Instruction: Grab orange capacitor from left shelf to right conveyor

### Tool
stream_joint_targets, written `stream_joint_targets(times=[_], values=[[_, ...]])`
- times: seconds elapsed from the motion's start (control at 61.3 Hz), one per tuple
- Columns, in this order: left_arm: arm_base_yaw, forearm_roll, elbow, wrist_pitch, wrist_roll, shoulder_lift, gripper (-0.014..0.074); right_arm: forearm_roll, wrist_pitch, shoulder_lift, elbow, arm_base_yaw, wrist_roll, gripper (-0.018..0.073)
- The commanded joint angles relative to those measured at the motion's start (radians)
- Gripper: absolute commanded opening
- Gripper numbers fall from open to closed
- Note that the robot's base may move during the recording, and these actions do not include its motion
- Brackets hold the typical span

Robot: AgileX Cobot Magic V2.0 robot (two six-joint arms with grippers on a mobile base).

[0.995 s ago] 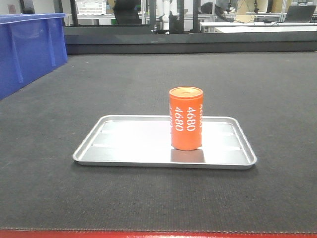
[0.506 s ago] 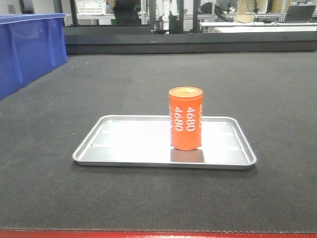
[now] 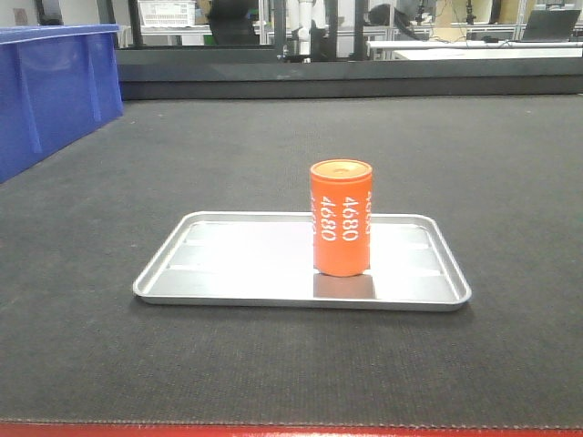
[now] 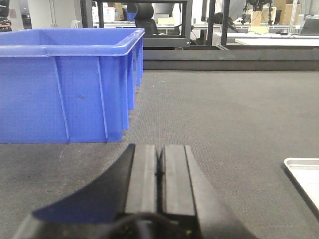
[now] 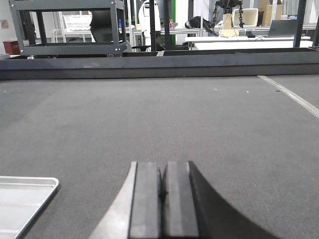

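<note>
The orange capacitor [image 3: 342, 217] stands upright on a small shallow steel tray [image 3: 237, 264], white "4680" on its side. Nothing touches it. The tray lies on the right conveyor [image 3: 273, 364], a dark textured belt with a red edge [image 3: 291, 430] along the near side. My left gripper [image 4: 159, 147] is shut and empty, low over the belt, with the tray's corner [image 4: 304, 172] to its right. My right gripper [image 5: 164, 164] is also shut and empty, the tray's corner [image 5: 20, 199] lying to its left. Neither wrist view shows the capacitor. The left shelf is out of view.
A large blue plastic bin [image 3: 55, 91] sits on the belt at the far left, close ahead of the left gripper [image 4: 65, 89]. A dark raised rail [image 3: 346, 77] closes off the belt's far side. Racks and desks stand beyond it.
</note>
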Motion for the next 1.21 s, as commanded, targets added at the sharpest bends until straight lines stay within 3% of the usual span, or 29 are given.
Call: stream_joint_targets(times=[0.0, 1.191], values=[[-0.003, -0.005, -0.008, -0.09, 0.0, 0.01, -0.0105, -0.008, -0.099, -0.021, 0.002, -0.007, 0.005, 0.005], [-0.003, -0.005, -0.008, -0.09, 0.0, 0.01, -0.0105, -0.008, -0.145, -0.021, 0.002, -0.007, -0.028, 0.005]])
